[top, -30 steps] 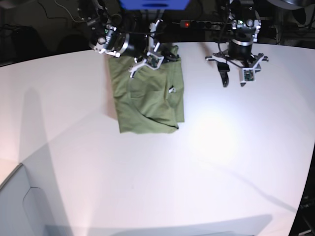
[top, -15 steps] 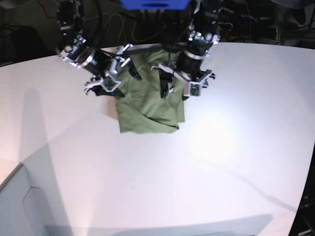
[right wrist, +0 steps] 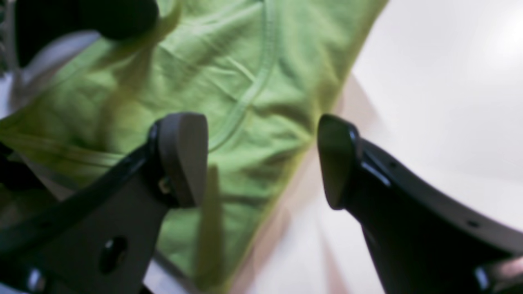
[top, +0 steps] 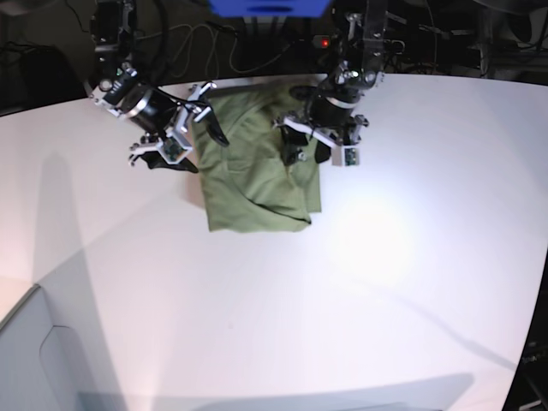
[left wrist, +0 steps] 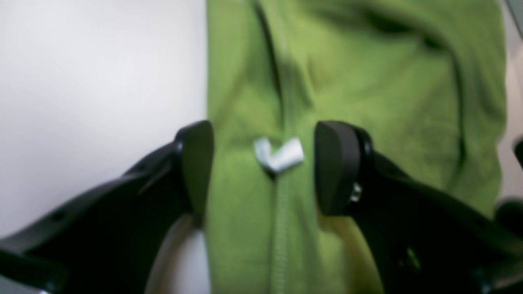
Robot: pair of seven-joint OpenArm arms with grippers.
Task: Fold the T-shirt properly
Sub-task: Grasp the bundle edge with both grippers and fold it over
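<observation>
The T-shirt [top: 257,175] lies flat on the white desk [top: 385,282] at its far edge, folded into a tall, narrow, roughly rectangular bundle of plain olive-green cloth. Its surface is soft and creased, with one loose layer overlapping slantwise toward the near right corner. A stitched seam runs along it, and a small pale tag [left wrist: 279,154] shows on that seam in my left wrist view.

A broad white desk [top: 360,282] with a curved far edge carries one thing: the olive-green T-shirt [top: 257,184], lying folded and rumpled toward the far side, its near edge slightly uneven against the white top.
</observation>
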